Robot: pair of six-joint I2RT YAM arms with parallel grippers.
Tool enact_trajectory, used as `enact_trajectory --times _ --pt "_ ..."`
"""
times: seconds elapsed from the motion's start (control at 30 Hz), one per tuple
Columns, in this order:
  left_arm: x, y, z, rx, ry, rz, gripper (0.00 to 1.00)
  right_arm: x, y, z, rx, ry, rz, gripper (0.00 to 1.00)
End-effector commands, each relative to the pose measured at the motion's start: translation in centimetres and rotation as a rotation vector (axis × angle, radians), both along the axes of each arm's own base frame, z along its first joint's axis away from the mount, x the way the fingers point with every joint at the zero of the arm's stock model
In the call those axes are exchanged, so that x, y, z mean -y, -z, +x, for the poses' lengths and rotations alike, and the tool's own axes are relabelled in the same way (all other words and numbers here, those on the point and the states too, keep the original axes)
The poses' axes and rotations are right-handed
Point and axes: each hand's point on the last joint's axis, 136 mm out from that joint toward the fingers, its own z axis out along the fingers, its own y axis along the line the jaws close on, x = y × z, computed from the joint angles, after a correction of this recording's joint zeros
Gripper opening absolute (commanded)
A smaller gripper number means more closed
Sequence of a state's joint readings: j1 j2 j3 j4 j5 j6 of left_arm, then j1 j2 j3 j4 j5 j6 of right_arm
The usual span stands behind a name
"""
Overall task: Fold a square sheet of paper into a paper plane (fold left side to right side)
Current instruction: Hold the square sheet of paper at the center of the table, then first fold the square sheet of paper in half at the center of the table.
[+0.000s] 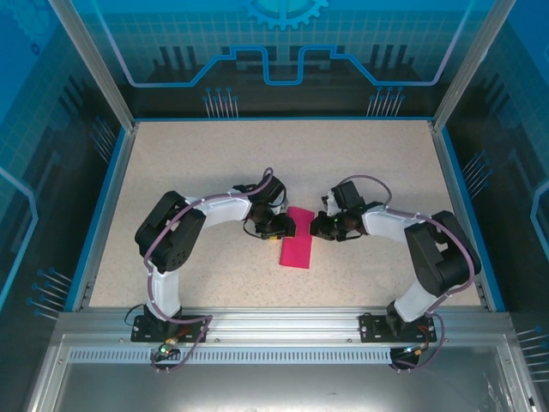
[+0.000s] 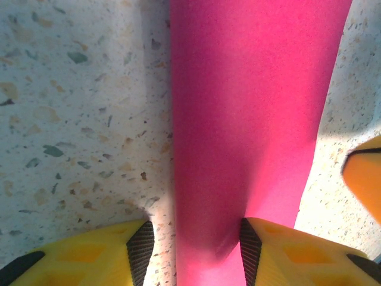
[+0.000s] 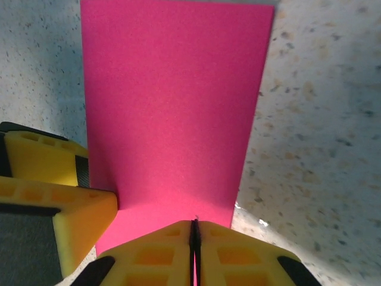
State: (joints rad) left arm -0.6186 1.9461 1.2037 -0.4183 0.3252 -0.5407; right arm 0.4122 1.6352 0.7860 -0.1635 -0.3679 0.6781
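A speckled table (image 1: 171, 172) is being enclosed by blue walls (image 1: 51, 129). At its middle, the square sheet of paper (image 1: 297, 240), folded to a narrow strip, is being pinched at its right edge by the closed right gripper (image 3: 194, 229). Its left edge is being straddled by the left gripper (image 2: 195, 238), whose jaws are being held apart.

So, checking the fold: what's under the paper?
Speckled table shows beside the paper, so it lies on that. Any folded layer beneath is hidden by the top one.

Arms (image 1: 225, 209) hem paper (image 1: 297, 246); far table (image 1: 283, 154) seemingly free.
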Motion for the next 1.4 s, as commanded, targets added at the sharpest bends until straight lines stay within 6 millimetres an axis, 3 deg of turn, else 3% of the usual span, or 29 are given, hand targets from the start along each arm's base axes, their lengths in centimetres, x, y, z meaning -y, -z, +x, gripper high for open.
enact_trajectory --times 0.0,0.3,0.5,0.63,0.9,1.0,1.1,1.2,1.37 --pt "-0.6 3.9 -1.8 -0.051 0.036 0.095 0.48 -0.9 0.0 0.4 -0.01 -0.015 -0.005 0.11" --pt "-0.4 3.9 -1.8 -0.049 0.042 0.096 0.48 -0.2 2.7 -0.6 -0.085 -0.037 -0.126 0.11" --pt "-0.1 2.6 -1.4 -0.021 0.039 0.074 0.48 0.7 4.1 -1.8 -0.146 -0.044 -0.18 0.11" --pt "0.1 0.4 -0.6 0.026 0.043 0.057 0.51 1.3 4.7 -2.5 -0.17 -0.054 -0.212 0.11" --pt "0.1 -5.8 1.1 0.143 0.045 0.005 0.56 1.4 5.4 -3.0 -0.198 -0.06 -0.22 0.11" --pt "0.6 -6.9 1.1 0.152 0.047 -0.033 0.52 1.4 5.4 -3.0 -0.197 -0.064 -0.223 0.11" --pt "2.0 -7.1 0.6 0.118 0.069 -0.116 0.4 1.4 5.4 -3.0 -0.198 -0.065 -0.226 0.11" --pt "3.5 -6.6 0.0 0.048 0.076 -0.189 0.27 0.9 4.8 -2.1 -0.174 -0.067 -0.215 0.11" --pt "4.5 -5.0 -0.6 -0.011 0.086 -0.215 0.21 0.9 4.8 -2.1 -0.176 -0.071 -0.221 0.11"
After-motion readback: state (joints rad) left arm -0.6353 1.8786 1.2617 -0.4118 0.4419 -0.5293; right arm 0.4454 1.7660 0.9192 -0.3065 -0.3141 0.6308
